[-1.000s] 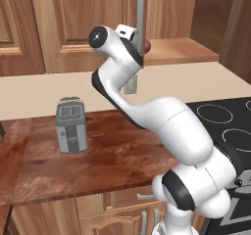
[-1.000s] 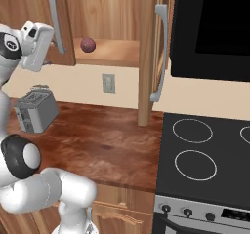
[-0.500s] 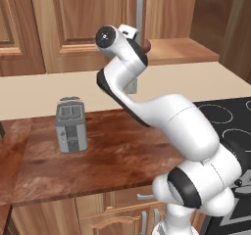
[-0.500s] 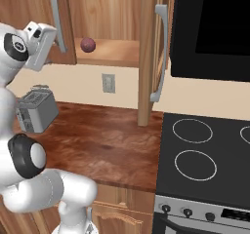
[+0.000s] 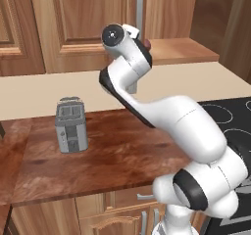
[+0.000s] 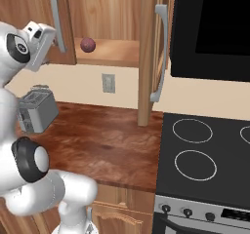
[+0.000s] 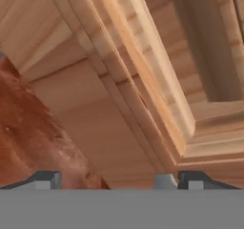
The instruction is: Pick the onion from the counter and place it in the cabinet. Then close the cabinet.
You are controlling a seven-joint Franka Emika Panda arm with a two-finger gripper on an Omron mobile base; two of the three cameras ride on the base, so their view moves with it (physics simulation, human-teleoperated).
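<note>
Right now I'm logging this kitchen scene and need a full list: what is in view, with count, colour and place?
onion: one, reddish-purple, on the shelf inside the open cabinet.
cabinet: one, light wood, on the wall above the counter, right door open, grey bar handles.
counter: one, dark reddish-brown wood grain, below the cabinet.
toaster: one, grey, on the counter, left side in the left base view.
stovetop: one, black with ring burners, right of the counter.
wall outlet: one, pale, on the wall under the cabinet.
gripper: one, dark fingertips, jaws apart, empty, in front of a cabinet door panel.
</note>
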